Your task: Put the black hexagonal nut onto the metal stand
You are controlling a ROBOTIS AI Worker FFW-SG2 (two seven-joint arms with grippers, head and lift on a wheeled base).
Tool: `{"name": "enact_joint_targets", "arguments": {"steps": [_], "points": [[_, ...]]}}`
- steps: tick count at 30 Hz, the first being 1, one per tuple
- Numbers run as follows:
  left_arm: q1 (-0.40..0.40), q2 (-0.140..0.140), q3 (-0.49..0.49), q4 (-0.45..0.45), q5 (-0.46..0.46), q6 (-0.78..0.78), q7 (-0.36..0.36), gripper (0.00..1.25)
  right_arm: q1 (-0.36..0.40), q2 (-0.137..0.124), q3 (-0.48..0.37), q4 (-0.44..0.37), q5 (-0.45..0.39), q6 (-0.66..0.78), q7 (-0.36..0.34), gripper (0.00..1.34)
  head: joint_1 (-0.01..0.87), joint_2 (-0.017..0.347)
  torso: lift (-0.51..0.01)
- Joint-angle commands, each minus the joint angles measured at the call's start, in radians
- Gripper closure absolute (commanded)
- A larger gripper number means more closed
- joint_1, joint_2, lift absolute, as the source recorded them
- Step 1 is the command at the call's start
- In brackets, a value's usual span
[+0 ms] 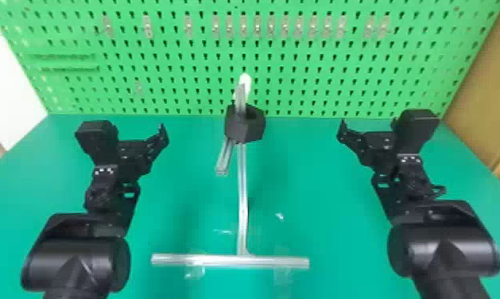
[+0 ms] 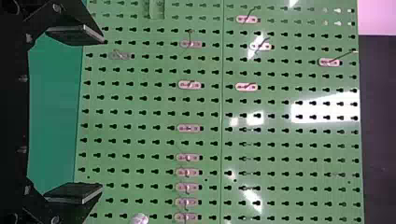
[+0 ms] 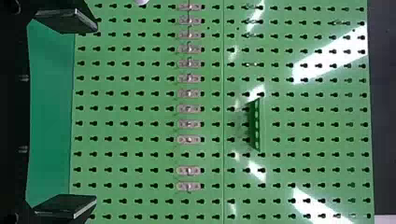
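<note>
Currently, black hexagonal nut (image 1: pixel 243 129): on the metal stand (image 1: pixel 243 191), around the middle.
Left gripper (image 1: pixel 135 151): left of it, fingers released, spread apart.
Right gripper (image 1: pixel 380 145): to the right, fingers likewise.

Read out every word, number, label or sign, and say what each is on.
None can be read on the black nut, metal stand, green pegboard or table.
The pale specks on the left arm and right arm are too small to read, if writing at all.
</note>
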State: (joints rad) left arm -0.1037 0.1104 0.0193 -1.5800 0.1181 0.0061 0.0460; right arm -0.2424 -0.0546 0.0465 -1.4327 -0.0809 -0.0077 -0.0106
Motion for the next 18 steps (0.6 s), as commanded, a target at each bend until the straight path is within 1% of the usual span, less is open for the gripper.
{"name": "enact_joint_targets", "arguments": {"steps": [1,6,11,18], "points": [[-0.001,0.000,-0.004,0.000,0.000,0.000,0.000,0.17,0.000,-0.001,0.000,0.000,-0.007,0.005,0.000,0.02,0.693,0.081,-0.001],[0.001,0.000,-0.013,-0.002,0.002,-0.003,0.000,0.17,0.006,0.002,-0.004,0.000,-0.010,0.005,0.000,0.03,0.693,0.081,-0.001],[0.009,0.000,-0.015,-0.002,0.002,-0.009,0.008,0.17,0.015,0.019,-0.025,0.000,-0.030,0.003,0.000,0.03,0.693,0.081,-0.001],[0.009,0.000,-0.016,-0.002,-0.003,-0.014,0.011,0.17,0.015,0.019,-0.030,-0.002,-0.048,0.003,0.000,0.03,0.693,0.081,-0.001]]}}
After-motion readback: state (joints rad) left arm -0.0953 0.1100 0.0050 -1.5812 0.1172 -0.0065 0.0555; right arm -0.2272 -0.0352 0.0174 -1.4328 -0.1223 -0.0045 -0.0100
